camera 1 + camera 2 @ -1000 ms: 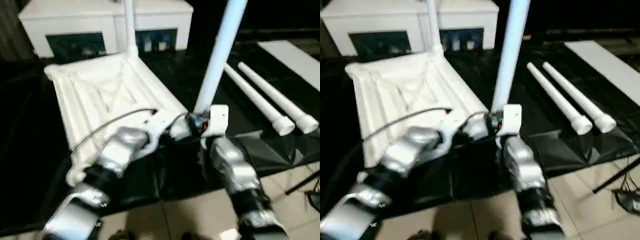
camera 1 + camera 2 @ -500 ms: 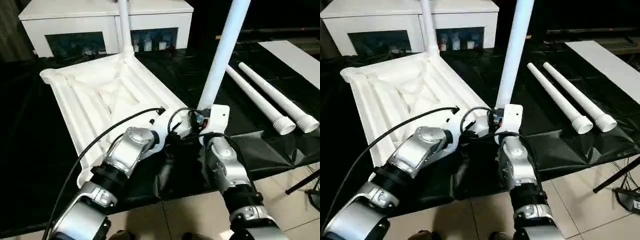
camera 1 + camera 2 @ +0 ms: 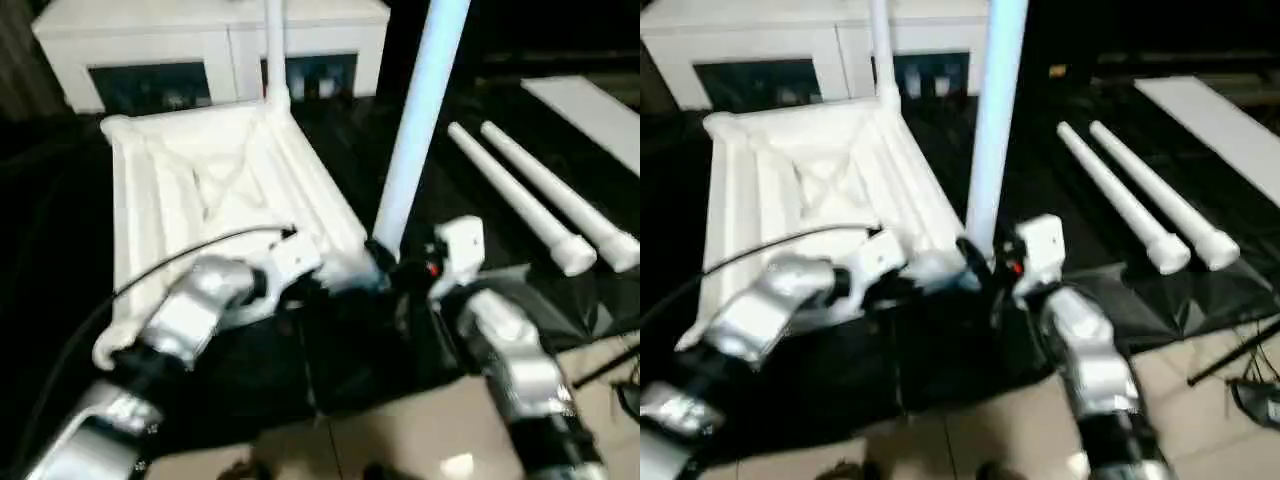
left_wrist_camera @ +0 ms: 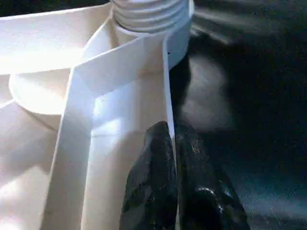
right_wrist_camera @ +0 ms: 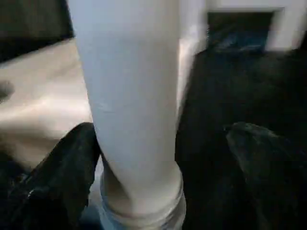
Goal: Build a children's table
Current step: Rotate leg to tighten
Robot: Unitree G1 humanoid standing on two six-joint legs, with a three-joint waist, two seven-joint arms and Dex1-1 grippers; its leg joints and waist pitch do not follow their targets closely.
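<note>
A black-sheeted worktop (image 3: 400, 150) runs back to a white cabinet (image 3: 150, 40) with dark glass doors. The tabletop (image 3: 200, 170) lies underside up at centre left of the head view, with one leg (image 3: 273, 50) standing in its far corner socket. Two spare legs (image 3: 520, 200) lie side by side at the right.

Half a second ago the right tool (image 5: 163, 134) sat close against the foot of the near leg (image 3: 410, 130). Now its fingers are spread — one on each side of the tube, one well clear — and the wrist has drawn a little right. I take this as a release between turns, so the leg stands by its thread alone, probably not fully home.

The left tool (image 4: 169, 132) is pressed together on the tabletop's thin rim wall, steadying it.

The plastic is smooth, glossy and ribbed — the legs are tapered tubes with coarse thread (image 4: 148, 12) at the thick end.
</note>
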